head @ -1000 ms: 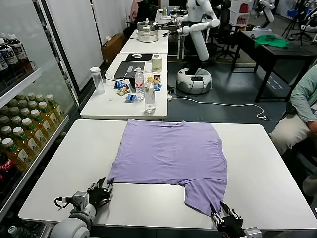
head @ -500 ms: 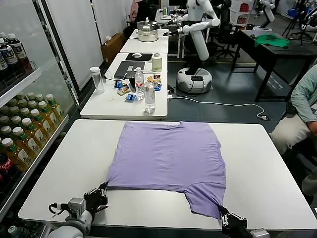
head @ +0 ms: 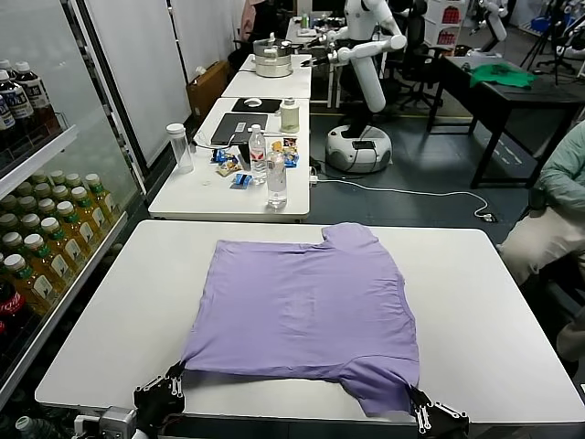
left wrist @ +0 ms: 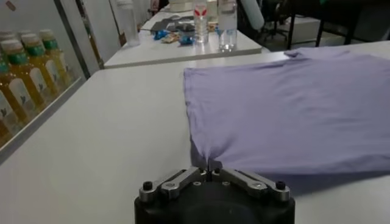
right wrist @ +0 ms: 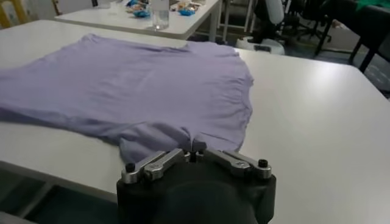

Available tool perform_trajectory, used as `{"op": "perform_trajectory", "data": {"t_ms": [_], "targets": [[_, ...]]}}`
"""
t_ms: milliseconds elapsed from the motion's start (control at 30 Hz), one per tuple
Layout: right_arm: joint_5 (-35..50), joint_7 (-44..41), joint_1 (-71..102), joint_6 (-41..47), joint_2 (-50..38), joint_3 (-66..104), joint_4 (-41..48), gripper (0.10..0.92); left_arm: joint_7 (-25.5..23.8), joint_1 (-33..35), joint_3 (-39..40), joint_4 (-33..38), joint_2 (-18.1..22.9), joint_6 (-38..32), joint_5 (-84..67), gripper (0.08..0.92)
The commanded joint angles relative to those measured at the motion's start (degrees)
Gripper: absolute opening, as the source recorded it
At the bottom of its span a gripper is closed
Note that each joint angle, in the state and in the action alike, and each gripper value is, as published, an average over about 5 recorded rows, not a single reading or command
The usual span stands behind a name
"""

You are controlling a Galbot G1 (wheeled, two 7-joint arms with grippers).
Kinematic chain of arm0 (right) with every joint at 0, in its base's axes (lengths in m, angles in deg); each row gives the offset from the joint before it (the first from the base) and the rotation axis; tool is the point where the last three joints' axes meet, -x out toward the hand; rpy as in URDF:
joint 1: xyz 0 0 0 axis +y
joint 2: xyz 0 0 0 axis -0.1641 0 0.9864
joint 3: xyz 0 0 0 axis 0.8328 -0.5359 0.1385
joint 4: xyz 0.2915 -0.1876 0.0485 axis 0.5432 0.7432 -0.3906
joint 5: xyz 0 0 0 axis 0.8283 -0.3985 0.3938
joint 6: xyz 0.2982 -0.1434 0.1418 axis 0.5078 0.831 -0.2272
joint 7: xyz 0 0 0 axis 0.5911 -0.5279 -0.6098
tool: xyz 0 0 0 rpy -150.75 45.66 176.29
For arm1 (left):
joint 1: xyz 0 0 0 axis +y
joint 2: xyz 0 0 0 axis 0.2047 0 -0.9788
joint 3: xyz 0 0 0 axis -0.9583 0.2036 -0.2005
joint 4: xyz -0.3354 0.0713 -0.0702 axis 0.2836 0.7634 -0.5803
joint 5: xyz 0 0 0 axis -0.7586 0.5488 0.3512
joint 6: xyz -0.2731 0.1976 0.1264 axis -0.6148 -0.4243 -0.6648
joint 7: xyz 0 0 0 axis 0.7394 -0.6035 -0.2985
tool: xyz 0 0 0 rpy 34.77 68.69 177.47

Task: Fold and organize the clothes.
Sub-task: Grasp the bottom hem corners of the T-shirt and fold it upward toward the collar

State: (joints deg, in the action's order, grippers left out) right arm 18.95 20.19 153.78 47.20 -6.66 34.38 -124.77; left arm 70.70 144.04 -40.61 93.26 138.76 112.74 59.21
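Grippers left and right clamped T-shirt hem at desk near corners; water bottles stood beyond far edge.

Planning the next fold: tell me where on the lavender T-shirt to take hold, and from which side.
Grip the lavender T-shirt at its two corners nearest the robot, coming in low from the table's near edge. The shirt lies flat except for its lifted near edge, and only that edge gives pinchable corners within easy reach. The left gripper and right gripper are already shut on the left and right near corners, so probably keep these holds.
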Motion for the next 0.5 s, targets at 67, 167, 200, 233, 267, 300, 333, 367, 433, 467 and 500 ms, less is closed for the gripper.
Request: {"op": "perform_trajectory", "data": {"t_ms": [67,167,200,233,267,300,333,367,433,467,500], "targets": [[0.9,1.2,-18.0,3.8,-0.4,-4.1,5.1,0.113,-2.5,-14.7,-1.6,-8.6,-0.4,-0.3,-5.2,0.087],[0.9,1.7,-25.1,5.3,0.1,-7.7,8.8,0.113,-3.6,-19.8,-0.6,-12.2,-0.2,0.3,-6.7,0.087],[0.9,1.8,-27.2,5.8,0.3,-8.9,9.9,0.113,-4.0,-21.3,-0.2,-13.2,-0.1,0.5,-7.1,0.087],[0.9,1.9,-29.0,6.2,0.5,-9.9,10.9,0.113,-4.5,-22.4,0.2,-14.1,0.0,0.6,-7.3,0.087],[0.9,1.9,-30.7,6.6,0.7,-11.0,11.8,0.113,-5.0,-23.3,0.5,-14.9,0.0,0.6,-7.3,0.087],[0.8,2.0,-32.5,7.0,0.9,-12.1,12.8,0.113,-5.5,-24.3,0.9,-15.6,0.1,0.7,-7.3,0.087],[0.8,2.0,-34.0,7.3,1.1,-13.0,13.8,0.113,-5.9,-25.0,1.2,-16.2,0.2,0.6,-7.2,0.087],[0.7,2.1,-35.6,7.5,1.4,-13.8,14.8,0.113,-6.3,-25.8,1.5,-16.9,0.4,0.6,-7.1,0.087],[0.5,2.3,-38.3,8.0,1.9,-15.2,16.8,0.113,-6.9,-27.4,1.9,-18.2,0.7,0.6,-7.0,0.087],[0.4,2.4,-39.4,8.2,2.2,-15.7,17.7,0.113,-7.2,-28.2,2.1,-19.0,0.8,0.6,-6.9,0.087],[0.3,2.6,-40.2,8.5,2.5,-16.1,18.4,0.113,-7.5,-29.0,2.3,-19.7,0.9,0.6,-6.9,0.087]]}}
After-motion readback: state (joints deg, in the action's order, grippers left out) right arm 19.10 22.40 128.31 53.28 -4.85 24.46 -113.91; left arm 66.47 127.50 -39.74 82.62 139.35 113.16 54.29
